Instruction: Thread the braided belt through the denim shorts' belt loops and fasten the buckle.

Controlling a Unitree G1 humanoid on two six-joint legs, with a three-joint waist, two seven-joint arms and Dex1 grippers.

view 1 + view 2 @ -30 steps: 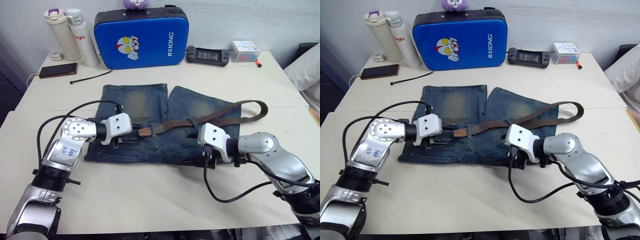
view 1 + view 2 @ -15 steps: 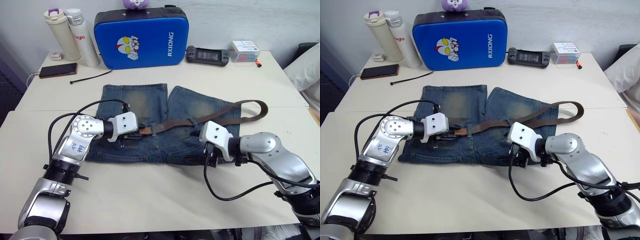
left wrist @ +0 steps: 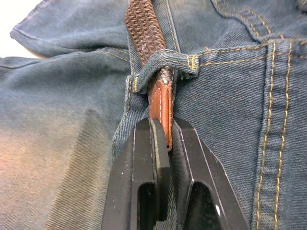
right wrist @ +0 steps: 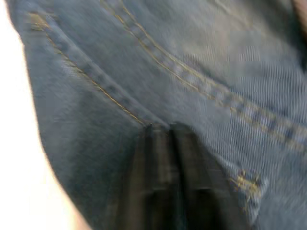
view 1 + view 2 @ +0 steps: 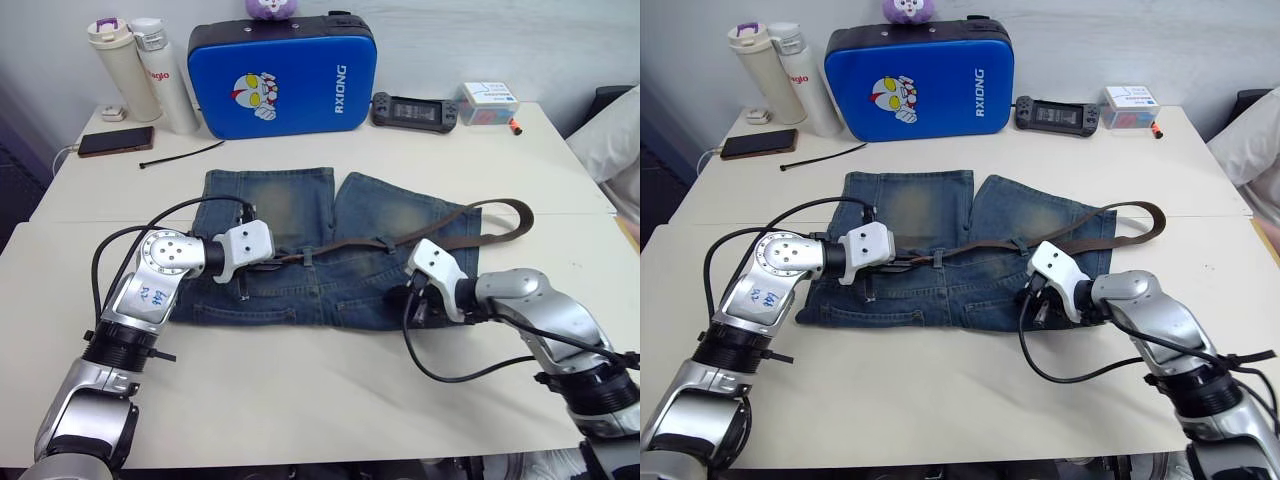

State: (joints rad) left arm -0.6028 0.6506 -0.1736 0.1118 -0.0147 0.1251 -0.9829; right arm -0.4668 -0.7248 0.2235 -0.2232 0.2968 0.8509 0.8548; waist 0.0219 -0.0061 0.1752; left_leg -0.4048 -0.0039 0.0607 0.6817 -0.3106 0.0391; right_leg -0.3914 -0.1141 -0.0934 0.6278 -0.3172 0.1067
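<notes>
Two grippers work at the waistband of the denim shorts (image 5: 300, 250), which lie flat mid-table with the legs pointing to twelve o'clock. At nine o'clock from the shorts' centre, the left gripper (image 3: 163, 139) has its black fingers (image 3: 146, 158) clamped on the tan leather tip of the braided belt (image 3: 144, 28). In the left wrist view that tip has just come out from under one of the belt loops (image 3: 165, 62), and the woven part runs on beyond the loop, directly ahead of the fingertips. From there the belt crosses the shorts toward three o'clock, passes another loop near the middle (image 5: 310, 257), climbs over the right leg and curls into a loop on the bare table (image 5: 330, 370) at about two o'clock from the shorts.

The right gripper (image 4: 165, 129) sits at the shorts' four o'clock edge, fingers pressed together flat against the denim beside an orange-stitched seam, with no belt between them. The belt runs past it just toward twelve o'clock, apart from it.
</notes>
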